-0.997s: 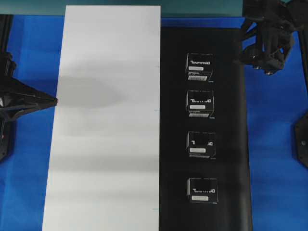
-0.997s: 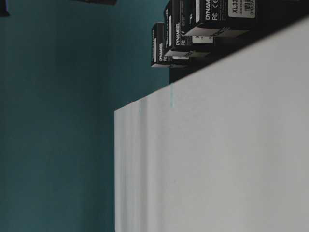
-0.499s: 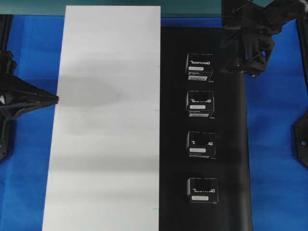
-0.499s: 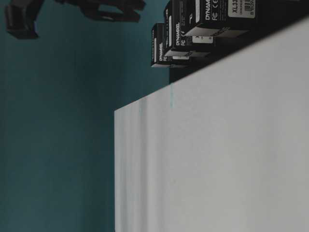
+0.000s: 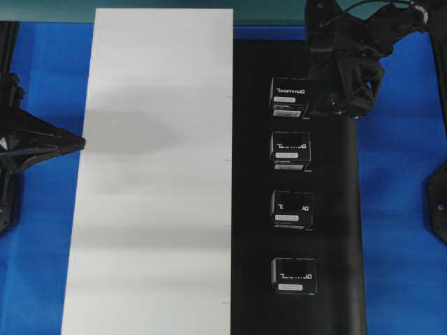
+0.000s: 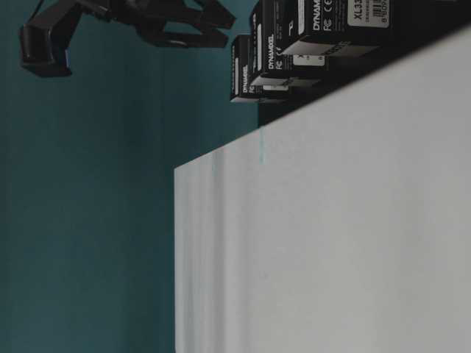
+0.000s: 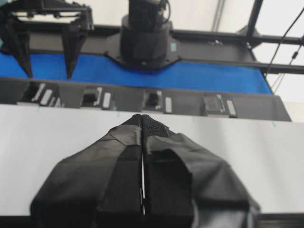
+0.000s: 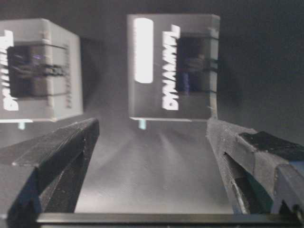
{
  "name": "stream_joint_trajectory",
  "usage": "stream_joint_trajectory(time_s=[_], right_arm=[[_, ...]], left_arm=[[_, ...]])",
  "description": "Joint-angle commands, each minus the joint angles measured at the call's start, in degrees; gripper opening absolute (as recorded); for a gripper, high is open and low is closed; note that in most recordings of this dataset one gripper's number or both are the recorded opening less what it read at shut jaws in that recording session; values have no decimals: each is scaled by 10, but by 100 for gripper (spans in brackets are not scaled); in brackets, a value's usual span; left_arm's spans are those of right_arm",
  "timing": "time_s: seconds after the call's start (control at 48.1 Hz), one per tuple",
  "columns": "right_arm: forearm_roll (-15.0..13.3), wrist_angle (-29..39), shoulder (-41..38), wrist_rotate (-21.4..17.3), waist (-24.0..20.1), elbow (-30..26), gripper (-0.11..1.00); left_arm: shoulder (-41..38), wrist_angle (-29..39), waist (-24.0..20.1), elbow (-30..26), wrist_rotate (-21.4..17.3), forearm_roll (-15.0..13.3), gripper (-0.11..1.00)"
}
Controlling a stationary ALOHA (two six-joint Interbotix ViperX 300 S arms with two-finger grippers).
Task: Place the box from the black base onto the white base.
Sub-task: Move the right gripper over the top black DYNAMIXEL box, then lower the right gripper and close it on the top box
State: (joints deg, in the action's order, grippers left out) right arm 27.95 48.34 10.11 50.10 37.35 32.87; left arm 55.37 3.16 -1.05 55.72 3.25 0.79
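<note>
Four black boxes stand in a row on the black base point(image 5: 339, 209). The far box point(image 5: 290, 95) is the nearest one ahead of my right gripper point(image 5: 320, 99). In the right wrist view this box point(image 8: 173, 66) stands just beyond the open, empty gripper point(image 8: 152, 127), lined up with the gap and not touching the fingers; a second box point(image 8: 40, 71) is to its left. The white base point(image 5: 154, 174) lies bare beside the black base. My left gripper point(image 5: 78, 143) is shut and empty at the white base's outer edge, as the left wrist view point(image 7: 143, 119) also shows.
The other boxes point(image 5: 290, 148) point(image 5: 291, 208) point(image 5: 293, 274) follow at even gaps toward the near end. Blue surround point(image 5: 398, 209) borders both bases. In the table-level view the right gripper point(image 6: 221, 20) hangs beside the end box point(image 6: 244, 70).
My right arm has swung in from the black base's far right corner to the far box and come lower. The left arm and all boxes have stayed put.
</note>
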Motion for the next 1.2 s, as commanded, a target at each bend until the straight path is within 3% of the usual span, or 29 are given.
stream_joint_trajectory(time_s=[0.0, 1.184], right_arm=[[5, -6, -6, 2, -4, -3, 100], [-6, -14, -21, 18, 7, -11, 100]], left_arm=[[-4, -3, -3, -17, 1, 1, -5], [-13, -1, -3, -16, 17, 1, -5]])
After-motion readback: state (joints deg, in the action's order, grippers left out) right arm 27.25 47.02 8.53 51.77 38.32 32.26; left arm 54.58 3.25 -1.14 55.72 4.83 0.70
